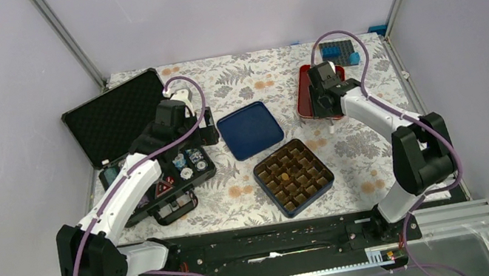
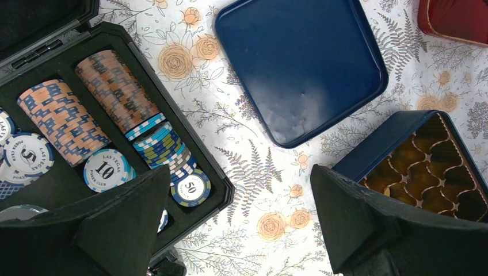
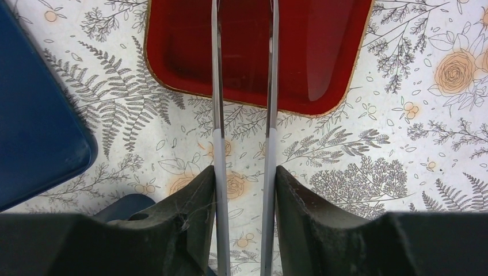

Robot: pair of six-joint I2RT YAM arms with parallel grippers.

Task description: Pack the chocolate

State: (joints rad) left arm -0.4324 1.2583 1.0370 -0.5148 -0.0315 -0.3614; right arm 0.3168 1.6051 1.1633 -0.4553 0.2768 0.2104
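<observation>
Over the red tray [image 3: 322,69], at about two o'clock from the middle of the table [image 3: 403,172], I am holding the right gripper [image 3: 244,172] with its fingers pressing from outside on a pair of thin metal tweezers [image 3: 216,86]. The two blades are standing apart and parallel, running toward twelve o'clock in the wrist view and out of the picture, so I am not seeing their tips. The part of the tray showing under the blades is looking plain red. At ten o'clock the left gripper [image 2: 239,184] is hanging wide open and gripping nothing, over the three o'clock edge of the open black case [image 2: 221,187], where rows of striped poker chips [image 2: 60,121] are lying in their slots. Near the case, toward three o'clock, the blue lid [image 2: 299,63] is lying flat on the flowered cloth, and at five o'clock from the lid the blue tin [image 2: 374,144] is sitting with its brown grid insert [image 2: 426,167] inside. As for the chocolate, I am not picking out a lump for certain: from above, one cell near the middle of the grid is showing a lighter brown spot, and I cannot tell whether that is a piece. A stack of blue building blocks [image 1: 340,52] is sitting at twelve o'clock of the tray.
</observation>
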